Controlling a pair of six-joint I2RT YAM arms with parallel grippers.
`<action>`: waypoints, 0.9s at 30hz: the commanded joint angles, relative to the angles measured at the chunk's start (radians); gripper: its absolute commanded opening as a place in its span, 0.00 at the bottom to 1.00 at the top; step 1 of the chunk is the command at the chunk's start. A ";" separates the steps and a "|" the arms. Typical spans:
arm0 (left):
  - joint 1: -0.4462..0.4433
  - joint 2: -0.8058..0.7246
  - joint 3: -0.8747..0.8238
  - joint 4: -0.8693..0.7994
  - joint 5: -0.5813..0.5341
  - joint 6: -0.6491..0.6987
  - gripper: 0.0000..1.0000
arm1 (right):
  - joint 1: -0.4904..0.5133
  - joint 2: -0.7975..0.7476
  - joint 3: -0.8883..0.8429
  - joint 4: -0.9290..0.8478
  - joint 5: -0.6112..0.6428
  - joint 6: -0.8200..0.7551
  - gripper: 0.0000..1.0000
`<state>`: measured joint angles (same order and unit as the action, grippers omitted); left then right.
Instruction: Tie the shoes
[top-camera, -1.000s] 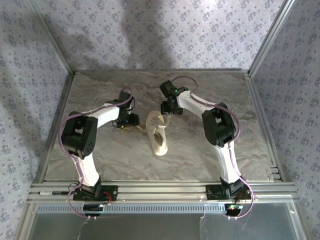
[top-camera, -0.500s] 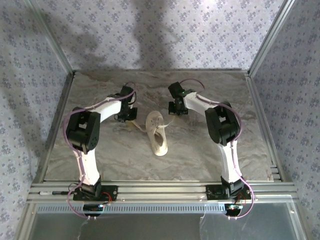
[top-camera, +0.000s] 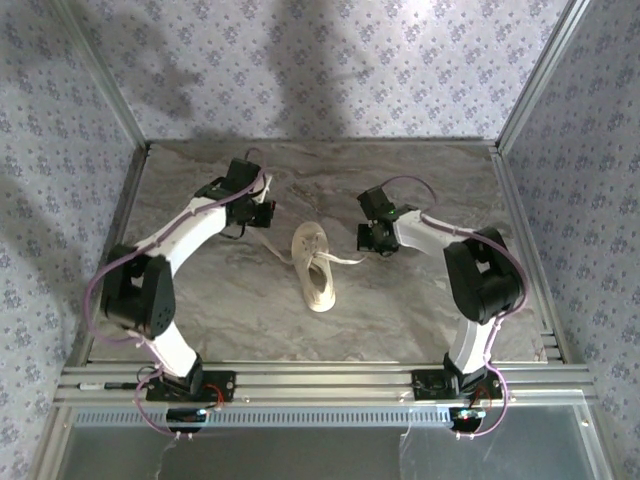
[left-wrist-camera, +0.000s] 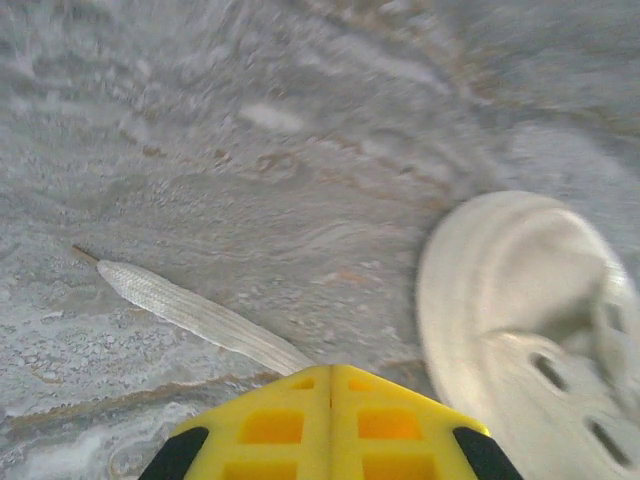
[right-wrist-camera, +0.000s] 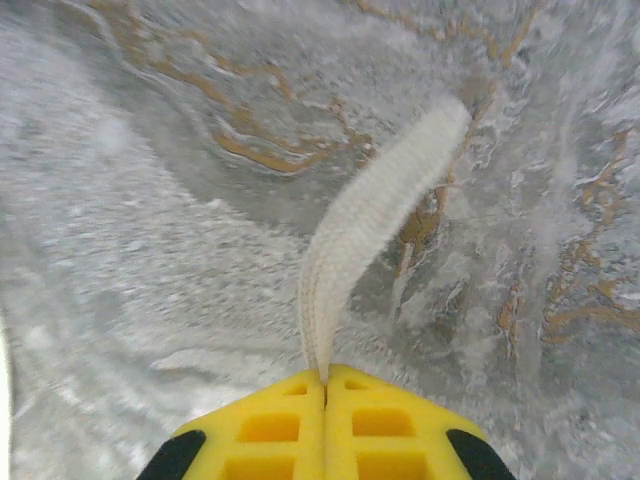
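Observation:
The cream shoe (top-camera: 318, 272) lies in the middle of the table with its laces spread to both sides. My left gripper (top-camera: 256, 216) is up and to the left of it, shut and empty. The left lace (left-wrist-camera: 190, 313) runs out from under the yellow fingertips and its tip rests on the table. The shoe's rounded end (left-wrist-camera: 515, 290) is just right of that gripper (left-wrist-camera: 330, 368). My right gripper (top-camera: 376, 238) is to the shoe's right, shut on the right lace (right-wrist-camera: 370, 215), which comes straight out of the seam between the pressed-together jaws (right-wrist-camera: 325, 372).
The marble-patterned table (top-camera: 220, 300) is boxed in by patterned walls at the back and sides. An aluminium rail (top-camera: 320, 380) runs along the near edge, where both arm bases are bolted.
Both grippers have shut, the right one on its lace, and moved outward from the shoe, the left up and to the left, the right to the right. The shoe has stayed put.

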<state>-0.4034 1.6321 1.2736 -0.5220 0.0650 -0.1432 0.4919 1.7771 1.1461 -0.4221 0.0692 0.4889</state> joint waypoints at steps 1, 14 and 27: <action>-0.053 -0.101 -0.026 -0.018 0.017 0.043 0.00 | 0.017 -0.073 -0.011 0.048 0.039 0.004 0.00; 0.044 0.015 -0.060 -0.125 -0.145 -0.432 0.56 | 0.075 -0.143 -0.015 -0.007 0.062 0.013 0.00; 0.037 0.396 0.227 -0.242 -0.215 -0.549 0.60 | 0.172 -0.157 0.001 -0.014 0.092 0.013 0.00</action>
<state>-0.3611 1.9903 1.4597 -0.6991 -0.1108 -0.6575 0.6571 1.6413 1.1412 -0.4057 0.1356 0.4934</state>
